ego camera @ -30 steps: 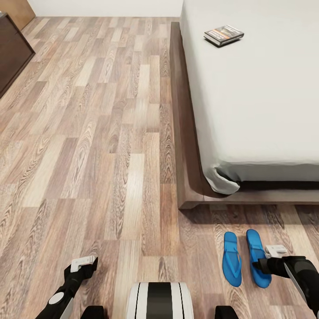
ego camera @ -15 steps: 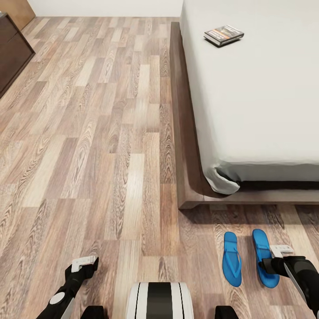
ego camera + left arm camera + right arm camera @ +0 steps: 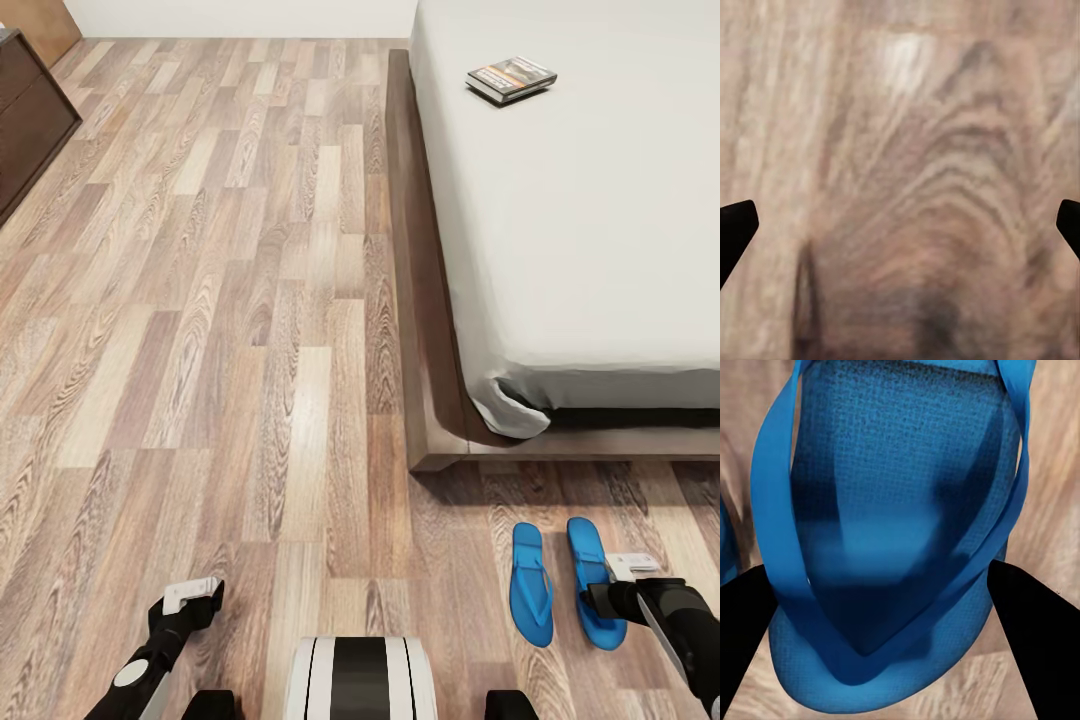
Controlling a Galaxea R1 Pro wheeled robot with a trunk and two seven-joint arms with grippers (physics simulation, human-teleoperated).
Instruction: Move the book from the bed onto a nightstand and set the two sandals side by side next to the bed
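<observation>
I've got my right end effector (image 3: 612, 590) down at floor level with its two black fingers closed on either side of the toe end of the right-hand bright blue rubber flip-flop (image 3: 900, 517), gripping it; from the wrist camera the thong straps converge right between the fingers. Its twin, the left-hand blue flip-flop (image 3: 531, 584), lies just beside it, roughly parallel, both on the light wood-plank floor (image 3: 250, 330) near the foot of the low dark brown platform bed (image 3: 428, 300) with its pale grey mattress. I'd expect these sandals to be light and floppy, the sole bending if lifted by one end and sliding easily on smooth planks, so I reckon pinching across the sole edges near the thong post, or hooking the straps, is the safest hold. The small paperback with the dark cover and orange band (image 3: 511, 79) sits on the mattress close to the near edge, far up the bed; thin, stiff enough, best taken across its short width. My left end effector (image 3: 188, 600) hangs released over bare floor, fingertips wide apart. A dark brown wooden cabinet (image 3: 28, 120) is cut off at the edge, so I can't say it's the nightstand. The toe end of the right sandal is partly hidden behind my arm.
</observation>
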